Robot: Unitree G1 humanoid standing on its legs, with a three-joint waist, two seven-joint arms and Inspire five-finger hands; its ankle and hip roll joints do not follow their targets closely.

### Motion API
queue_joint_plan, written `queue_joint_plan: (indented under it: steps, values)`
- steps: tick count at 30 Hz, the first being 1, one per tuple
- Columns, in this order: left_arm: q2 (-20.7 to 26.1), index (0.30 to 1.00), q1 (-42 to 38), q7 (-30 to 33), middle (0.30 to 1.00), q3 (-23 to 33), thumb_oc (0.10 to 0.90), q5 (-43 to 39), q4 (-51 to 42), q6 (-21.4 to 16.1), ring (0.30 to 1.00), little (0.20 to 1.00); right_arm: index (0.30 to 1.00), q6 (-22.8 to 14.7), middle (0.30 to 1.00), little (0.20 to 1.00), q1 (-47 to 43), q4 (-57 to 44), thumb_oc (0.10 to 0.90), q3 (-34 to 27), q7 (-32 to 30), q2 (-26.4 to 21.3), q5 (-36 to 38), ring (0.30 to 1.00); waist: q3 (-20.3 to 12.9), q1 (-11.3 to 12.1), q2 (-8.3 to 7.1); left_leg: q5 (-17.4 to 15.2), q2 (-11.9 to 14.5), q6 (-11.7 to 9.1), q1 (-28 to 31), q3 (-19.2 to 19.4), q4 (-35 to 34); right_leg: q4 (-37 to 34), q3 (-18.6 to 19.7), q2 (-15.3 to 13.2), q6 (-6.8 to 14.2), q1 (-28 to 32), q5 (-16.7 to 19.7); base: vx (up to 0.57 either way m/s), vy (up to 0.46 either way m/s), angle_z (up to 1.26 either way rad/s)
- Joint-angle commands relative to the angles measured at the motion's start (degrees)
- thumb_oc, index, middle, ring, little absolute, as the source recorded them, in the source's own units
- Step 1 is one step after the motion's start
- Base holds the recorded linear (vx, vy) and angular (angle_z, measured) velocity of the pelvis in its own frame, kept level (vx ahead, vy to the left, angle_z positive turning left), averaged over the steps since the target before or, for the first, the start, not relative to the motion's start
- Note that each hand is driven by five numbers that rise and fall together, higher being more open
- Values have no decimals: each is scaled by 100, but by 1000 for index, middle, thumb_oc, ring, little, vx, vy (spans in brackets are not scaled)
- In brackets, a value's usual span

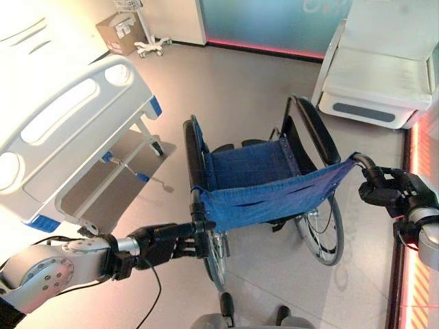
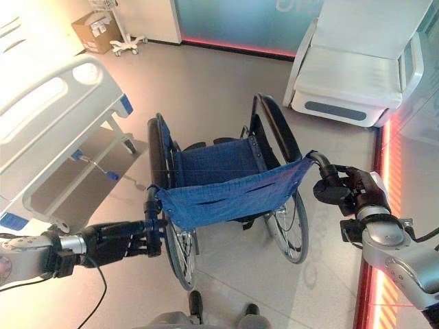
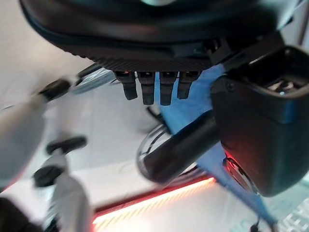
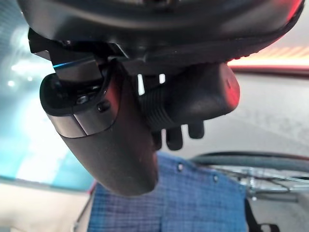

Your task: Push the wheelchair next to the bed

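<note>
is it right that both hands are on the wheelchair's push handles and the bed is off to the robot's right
Not quite: the bed is to the robot's left, as the left eye view shows. Only the right hand grips a push handle of the wheelchair; the left hand is open at the other.

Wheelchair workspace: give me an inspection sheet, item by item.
Surface: smooth beige floor, bare around the chair.
Job's things: blue-fabric black-framed wheelchair facing away, apart from the white hospital bed at its left.
Clutter: brown cardboard box and white wheeled stand far left.
Hands: left hand open at the left push handle; right hand curled on the right one.
Cables: thin black cable hanging from the left wrist.
Surroundings: white padded recliner far right; teal wall panel.
</note>
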Motion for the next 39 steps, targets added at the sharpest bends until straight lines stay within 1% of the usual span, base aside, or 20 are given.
queue_joint_plan:
  steps: [1, 5, 10, 12, 15, 16, 17, 18, 19, 20, 21, 22, 23, 24, 28, 29, 31, 34, 37, 39]
  values:
    - [-223, 900, -405, 420, 900, 260, 800, -127, 222, -398, 900, 900, 300, -671, 300, 300, -420, -132, 400, 353, 58, 309, 165, 300, -152, 7, -84, -340, 248, -426, 305, 303, 18, 3, 75, -104, 220, -352, 422, 0, 0, 0]
    - [-241, 900, -568, 298, 900, 130, 800, -453, 273, -230, 900, 900, 300, -657, 300, 300, -465, -81, 400, 342, 139, 272, 200, 300, -140, -19, -92, -332, 257, -422, 294, 311, 18, 3, 102, -91, 218, -372, 438, 0, 1, -3]
    - [-269, 900, -691, -14, 900, -102, 800, -263, 224, -478, 900, 900, 300, -697, 300, 300, -512, -22, 400, 423, 163, 268, 185, 300, -108, -30, -85, -321, 264, -420, 283, 317, 18, 3, 116, -77, 207, -392, 457, 0, 0, 0]
    - [-305, 900, -766, 46, 900, -189, 800, -494, 211, -500, 900, 900, 300, -702, 300, 300, -553, -4, 400, 493, 144, 302, 161, 300, -99, -37, -88, -320, 262, -413, 292, 325, 18, 3, 125, -73, 201, -387, 458, 0, 0, 0]
    - [-416, 900, -907, 100, 900, -368, 800, -924, 222, -380, 900, 900, 300, -691, 300, 300, -637, 19, 400, 603, 117, 373, 103, 300, -89, -59, -89, -320, 268, -411, 297, 352, 18, 3, 141, -68, 198, -389, 455, 2, 1, -1]
    - [-471, 900, -1002, -48, 900, -543, 800, -1045, 213, -321, 900, 900, 300, -687, 300, 300, -699, 21, 400, 679, 86, 395, 84, 300, -81, -75, -87, -313, 275, -408, 293, 364, 18, 3, 152, -67, 195, -399, 462, 0, 0, 0]
    - [-485, 900, -1028, -97, 900, -597, 800, -1068, 207, -319, 900, 900, 300, -688, 300, 300, -716, 21, 400, 700, 74, 398, 80, 300, -77, -80, -84, -311, 278, -409, 291, 366, 18, 3, 155, -67, 193, -403, 465, 0, 0, 0]
    - [-506, 651, -1105, -168, 651, -747, 634, -1139, 165, -368, 651, 651, 300, -700, 300, 300, -782, 17, 400, 767, 41, 385, 82, 300, -47, -97, -75, -301, 280, -408, 283, 369, 18, 3, 175, -64, 186, -414, 474, 0, 0, 0]
    - [-519, 568, -1143, -207, 568, -820, 579, -1159, 155, -422, 568, 568, 300, -718, 300, 300, -813, 30, 400, 803, 35, 385, 80, 300, -34, -102, -72, -300, 281, -406, 281, 369, 18, 3, 184, -62, 182, -418, 477, -19, 10, -4]
    - [-529, 300, -1170, -250, 300, -868, 400, -1179, 146, -467, 300, 300, 300, -731, 300, 300, -834, 39, 400, 831, 28, 387, 79, 300, -26, -103, -71, -299, 281, -405, 280, 370, 18, 3, 187, -62, 181, -419, 479, -11, 6, -9]
    - [-567, 300, -1250, -316, 300, -1008, 400, -1201, 101, -608, 300, 300, 300, -749, 300, 300, -883, 46, 400, 909, -4, 399, 71, 300, -12, -109, -68, -299, 281, -408, 281, 379, 18, 3, 187, -63, 184, -417, 481, -4, 4, -7]
    - [-575, 300, -1267, -336, 300, -1034, 400, -1196, 97, -652, 300, 300, 300, -749, 300, 300, -888, 47, 400, 918, -6, 402, 70, 300, -10, -110, -68, -300, 280, -408, 282, 380, 18, 3, 187, -63, 184, -416, 482, 6, 6, -6]
    - [-631, 300, -1325, -375, 300, -1144, 400, -1183, 60, -900, 300, 300, 300, -739, 300, 300, -925, 41, 400, 968, -16, 424, 63, 300, -3, -122, -72, -301, 275, -405, 291, 375, 18, 3, 201, -62, 180, -415, 491, 0, 0, 0]
    - [-648, 300, -1333, -363, 300, -1157, 400, -1188, 44, -953, 300, 300, 300, -733, 300, 300, -929, 37, 400, 976, -22, 432, 61, 300, -2, -122, -73, -301, 274, -405, 292, 375, 18, 3, 202, -62, 181, -414, 491, 0, 0, 0]
    - [-821, 300, -1412, -103, 300, -1199, 400, -1181, -82, -1373, 300, 300, 300, -710, 300, 300, -962, 33, 400, 1040, -56, 525, 7, 300, -4, -128, -87, -311, 271, -397, 304, 380, 18, 8, 205, -69, 175, -413, 488, 0, 0, 0]
    - [-944, 300, -1419, 89, 300, -1149, 400, -1110, -113, -1581, 300, 300, 300, -679, 300, 300, -959, 30, 400, 1035, -47, 576, -24, 300, -8, -127, -102, -314, 270, -396, 310, 380, 18, 12, 204, -72, 173, -412, 487, 0, 0, 0]
    - [-1054, 300, -1430, 335, 300, -1061, 400, -1162, -150, -1688, 300, 300, 300, -639, 300, 300, -958, 43, 400, 1004, -10, 628, -60, 300, -13, -126, -116, -317, 265, -391, 315, 377, 18, 17, 207, -71, 166, -409, 482, 0, 0, 0]
    - [-1210, 300, -1440, 668, 300, -929, 400, -1155, -159, -1745, 300, 300, 300, -587, 300, 300, -954, 70, 400, 947, 58, 687, -105, 300, -17, -123, -137, -311, 259, -393, 317, 367, 18, 23, 205, -73, 163, -405, 482, 0, 0, 0]
    - [-1287, 300, -1398, 804, 300, -761, 400, -1042, -132, -1801, 300, 300, 300, -540, 300, 300, -942, 62, 400, 873, 94, 669, -70, 300, -13, -110, -155, -302, 258, -399, 299, 348, 18, 26, 194, -73, 157, -419, 488, 0, 0, 0]
    - [-1293, 300, -1369, 881, 300, -657, 400, -982, -138, -1919, 300, 300, 300, -519, 300, 300, -939, 64, 400, 835, 117, 656, -55, 300, -3, -101, -163, -290, 257, -398, 289, 329, 18, 40, 196, -72, 147, -433, 490, 0, 0, 0]
